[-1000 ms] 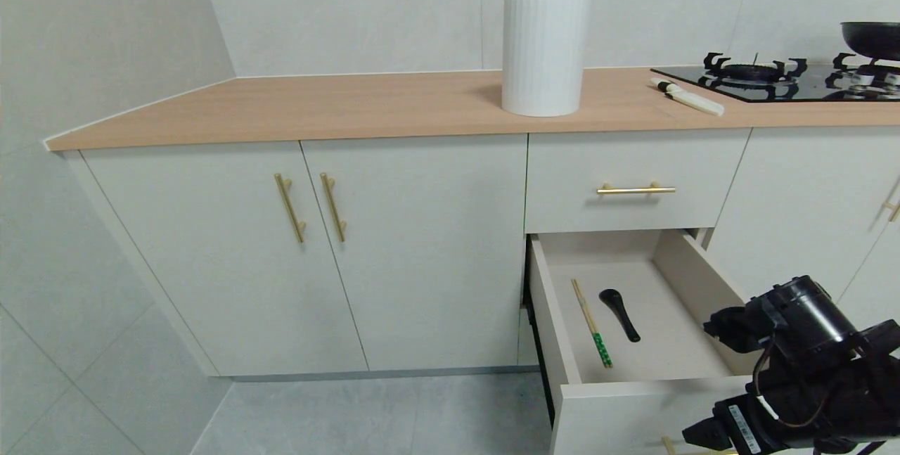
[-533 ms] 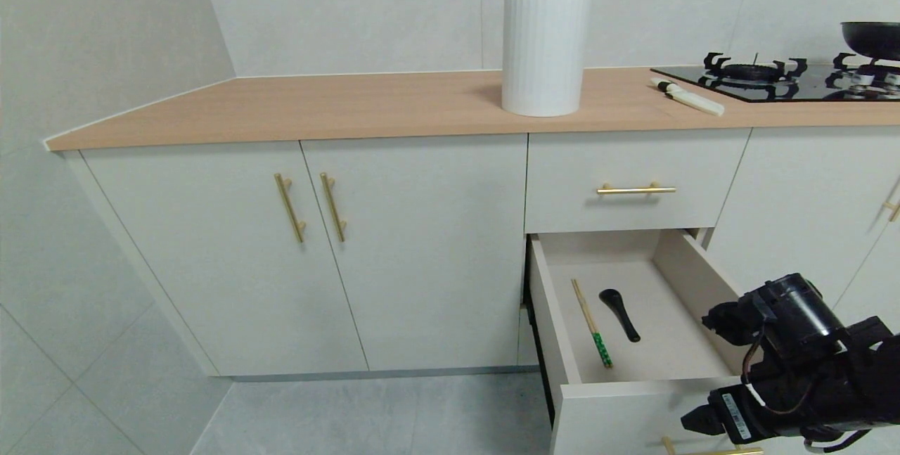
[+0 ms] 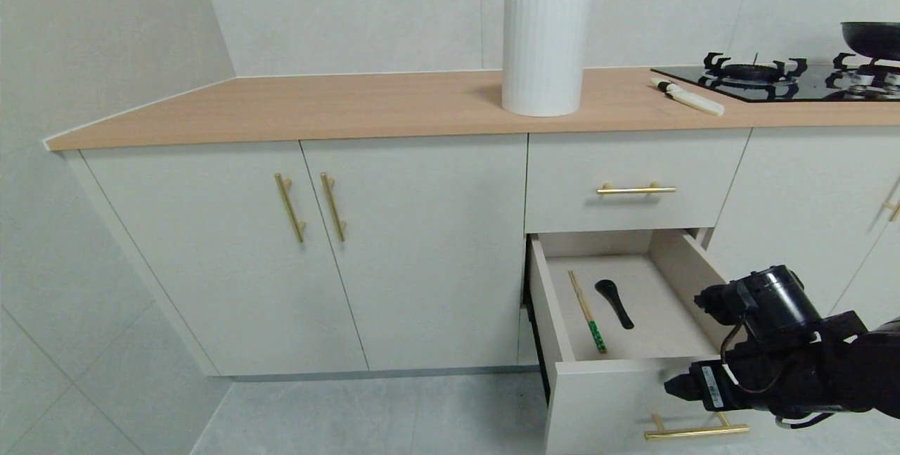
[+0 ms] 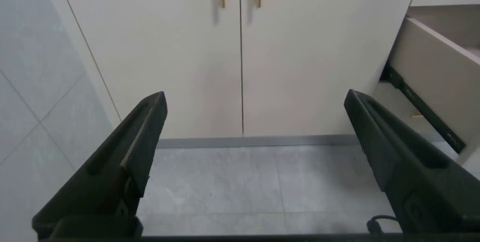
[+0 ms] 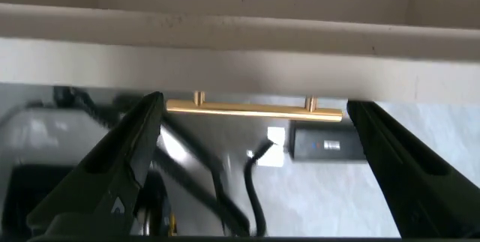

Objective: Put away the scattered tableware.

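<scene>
The chopsticks (image 3: 587, 318) and the black spoon (image 3: 614, 302) lie side by side, apart, on the floor of the open lower drawer (image 3: 545, 300). They run lengthwise along it, which looks like how they were set down for storage. The drawer stands out from the cabinet so its inside can be reached from above.

The right end effector (image 5: 253, 106) sits at the drawer front, close above the gold handle (image 3: 696, 431). Its fingers are spread wide to either side of the handle and grip nothing. That position suits either pushing the front panel in or taking the handle.

The left end effector (image 4: 253, 100) is low, facing the cabinet doors (image 3: 422, 251) and the floor. It is also wide open and empty, and it seems parked out of the way.

A cream-handled utensil (image 3: 687, 97) lies on the bench (image 3: 316, 107) just beside the stove (image 3: 787, 82), so it may yet need putting away. A tall white ribbed container (image 3: 543, 52) stands upright on the bench farther left.

A small white label (image 3: 711, 376) on the right arm carries print too small to read, and the green bands on the chopsticks show no legible writing
</scene>
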